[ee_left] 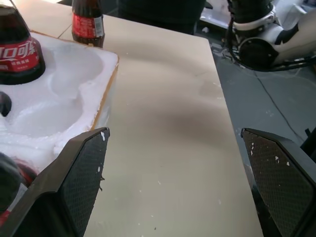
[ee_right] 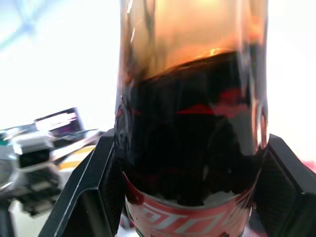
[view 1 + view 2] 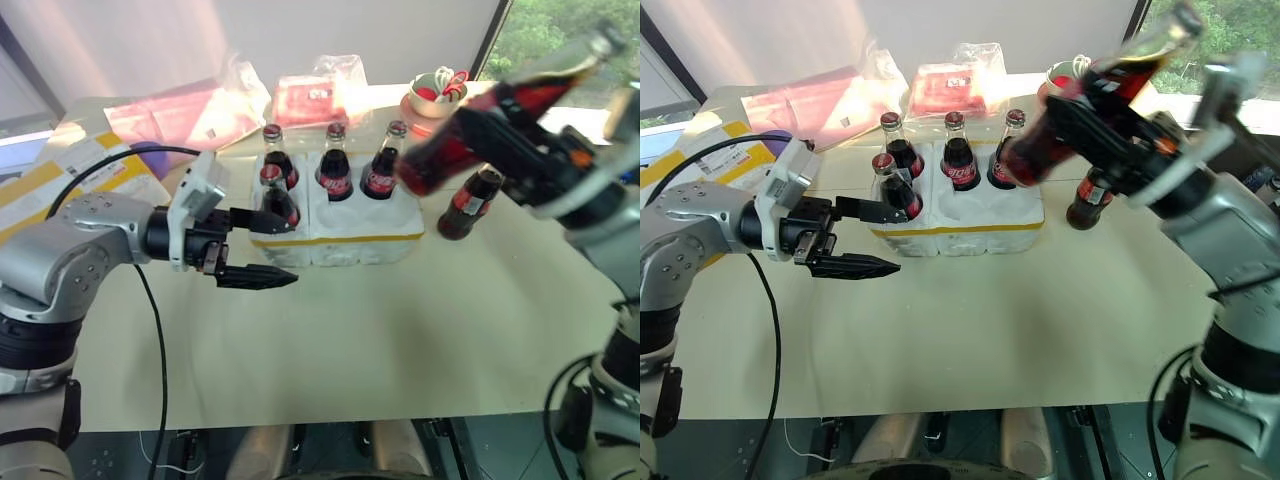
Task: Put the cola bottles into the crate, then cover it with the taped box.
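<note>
While right gripper (image 3: 1110,110) clamps tilted cola bottle (image 3: 1080,115) above crate (image 3: 960,235), left gripper (image 3: 865,238) hangs released beside crate; four bottles seated, one on table (image 3: 1040,330).

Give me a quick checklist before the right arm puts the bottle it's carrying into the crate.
1. Grip: right gripper is shut on the held bottle, which is tilted. Ok.
2. Free well: the crate has four bottles in it; the front middle and front right wells look empty. Ok.
3. Left gripper: open, holding nothing, at the crate's front left corner, apart from the free wells. Ok.
4. Remaining bottle: upright on the table just right of the crate, near the carrying arm. Not ok, could be knocked.
5. Whether the held bottle's cap is on: cannot tell.
</note>
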You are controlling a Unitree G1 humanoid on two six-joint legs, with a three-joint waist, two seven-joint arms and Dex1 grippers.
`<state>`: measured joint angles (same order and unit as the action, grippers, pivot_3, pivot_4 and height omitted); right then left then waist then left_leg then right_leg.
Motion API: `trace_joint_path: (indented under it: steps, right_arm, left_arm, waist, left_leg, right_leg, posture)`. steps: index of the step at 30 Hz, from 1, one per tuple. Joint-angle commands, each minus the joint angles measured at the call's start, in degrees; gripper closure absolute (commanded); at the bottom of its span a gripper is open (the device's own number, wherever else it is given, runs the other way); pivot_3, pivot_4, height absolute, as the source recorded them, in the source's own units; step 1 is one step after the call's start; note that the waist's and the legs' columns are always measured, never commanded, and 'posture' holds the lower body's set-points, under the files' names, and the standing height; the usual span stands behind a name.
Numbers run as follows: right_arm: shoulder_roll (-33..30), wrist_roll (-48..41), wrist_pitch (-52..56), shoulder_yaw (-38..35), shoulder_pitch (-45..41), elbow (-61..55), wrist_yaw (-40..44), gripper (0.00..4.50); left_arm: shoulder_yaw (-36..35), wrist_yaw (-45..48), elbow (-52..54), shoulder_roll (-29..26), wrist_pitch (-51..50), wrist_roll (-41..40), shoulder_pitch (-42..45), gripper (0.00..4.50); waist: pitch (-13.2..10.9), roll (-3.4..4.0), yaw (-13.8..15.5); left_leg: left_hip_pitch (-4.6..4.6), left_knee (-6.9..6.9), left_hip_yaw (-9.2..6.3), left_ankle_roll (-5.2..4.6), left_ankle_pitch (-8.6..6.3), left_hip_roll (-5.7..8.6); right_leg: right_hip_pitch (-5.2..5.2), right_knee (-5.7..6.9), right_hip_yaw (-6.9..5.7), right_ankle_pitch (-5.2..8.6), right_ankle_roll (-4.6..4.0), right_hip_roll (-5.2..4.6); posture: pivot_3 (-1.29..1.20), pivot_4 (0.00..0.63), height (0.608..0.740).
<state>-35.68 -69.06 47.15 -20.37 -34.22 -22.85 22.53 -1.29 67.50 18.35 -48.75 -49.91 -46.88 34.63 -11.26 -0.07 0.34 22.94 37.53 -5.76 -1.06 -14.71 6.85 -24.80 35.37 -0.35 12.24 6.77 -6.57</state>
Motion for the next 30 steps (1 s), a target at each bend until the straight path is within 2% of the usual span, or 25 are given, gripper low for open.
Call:
trace_joint_path:
  steps: [1, 5, 13, 18, 19, 21, 25, 29, 30]
  right_arm:
    - [2.26, 6.60, -2.55, 6.66, -5.65, 3.67, 0.87, 1.77]
    - [5.26, 16.26, -5.00, 15.48, -9.20, 9.34, 3.81, 1.77]
    - [5.96, 35.13, -12.93, 29.19, -6.55, 14.13, 11.64, 1.77]
    - [8.09, 40.39, -14.06, 31.52, -4.69, 16.67, 12.76, 1.77]
    - [8.48, 41.06, -13.85, 31.37, -4.53, 17.17, 12.58, 0.74]
    - [9.38, 41.08, -12.90, 29.89, -4.37, 17.23, 11.79, 0.06]
    - [8.77, 35.69, -8.52, 20.97, -2.63, 11.72, 9.32, 0.06]
    - [4.67, 25.94, -2.11, 7.14, 3.29, 1.62, 7.00, 0.06]
    - [2.80, 22.81, 0.05, 1.70, 6.68, -0.88, 6.26, 0.06]
  left_arm:
    - [-2.30, -0.68, -0.34, -0.35, 1.63, 0.27, 1.17, 0.00]
    - [-3.49, -1.88, -1.66, -0.94, 2.77, 1.06, 1.66, 0.00]
    - [-7.18, -4.91, -1.95, -0.96, 2.48, 0.09, 1.61, 0.00]
    - [-7.38, -6.21, -0.71, -0.50, 2.34, -0.42, 0.78, 0.00]
    - [-7.21, -6.46, -0.46, -0.37, 2.46, -0.42, 0.58, 0.00]
    - [-6.74, -6.48, -0.04, -0.34, 2.72, -0.36, 0.15, 0.00]
    - [-6.22, -6.37, 0.25, -0.05, 2.39, -0.91, 0.47, 0.00]
    - [-5.69, -5.84, -0.23, 0.18, 2.31, -0.93, 1.14, 0.00]
    - [-5.32, -5.48, -0.55, 0.29, 2.49, -0.72, 1.39, 0.00]
  waist:
    - [0.00, -0.01, 0.18]
    - [0.00, -0.03, 0.32]
    - [0.00, -0.04, 0.07]
    - [0.00, -0.05, -0.12]
    - [0.00, -0.05, -0.14]
    - [0.02, -0.08, -0.20]
    - [0.02, -0.08, -0.07]
    - [0.03, -0.08, 0.58]
    - [0.04, -0.10, 0.52]
  left_leg:
    - [0.03, 0.00, 0.00, 0.00, 0.00, 0.00]
    - [0.49, 0.16, 0.00, 0.27, 0.18, 0.16]
    - [0.55, 0.20, 0.00, 0.27, 0.18, 0.22]
    - [0.54, 0.22, 0.00, 0.30, 0.19, 0.22]
    - [0.53, 0.23, 0.00, 0.31, 0.20, 0.22]
    - [0.47, 0.25, 0.00, 0.33, 0.21, 0.22]
    - [0.45, 0.34, -0.04, 0.23, 0.15, 0.21]
    - [0.46, 0.36, -0.15, 0.18, 0.12, 0.22]
    - [0.46, 0.37, -0.15, 0.15, 0.11, 0.23]
  right_leg:
    - [-0.03, 0.00, 0.00, 0.00, 0.00, 0.00]
    - [-0.53, 0.22, 0.00, -0.04, 0.00, 0.01]
    - [-0.60, 0.26, 0.01, -0.03, 0.00, -0.02]
    - [-0.61, 0.35, 0.01, -0.03, 0.00, -0.01]
    - [-0.61, 0.40, 0.01, -0.03, 0.00, -0.01]
    - [-0.60, 0.49, 0.02, -0.03, 0.00, 0.00]
    - [-0.60, 0.66, 0.04, -0.05, -0.03, 0.03]
    - [-0.56, 0.65, 0.02, -0.06, -0.05, 0.05]
    - [-0.53, 0.63, 0.02, -0.05, -0.05, 0.04]
  posture:
    - [0.00, 0.150, 0.739]
    - [0.00, 0.150, 0.739]
    - [0.00, 0.150, 0.739]
    - [0.00, 0.150, 0.739]
    - [0.00, 0.150, 0.739]
    - [0.00, 0.150, 0.739]
    - [0.00, 0.150, 0.739]
    - [0.00, 0.150, 0.739]
    - [0.00, 0.150, 0.739]
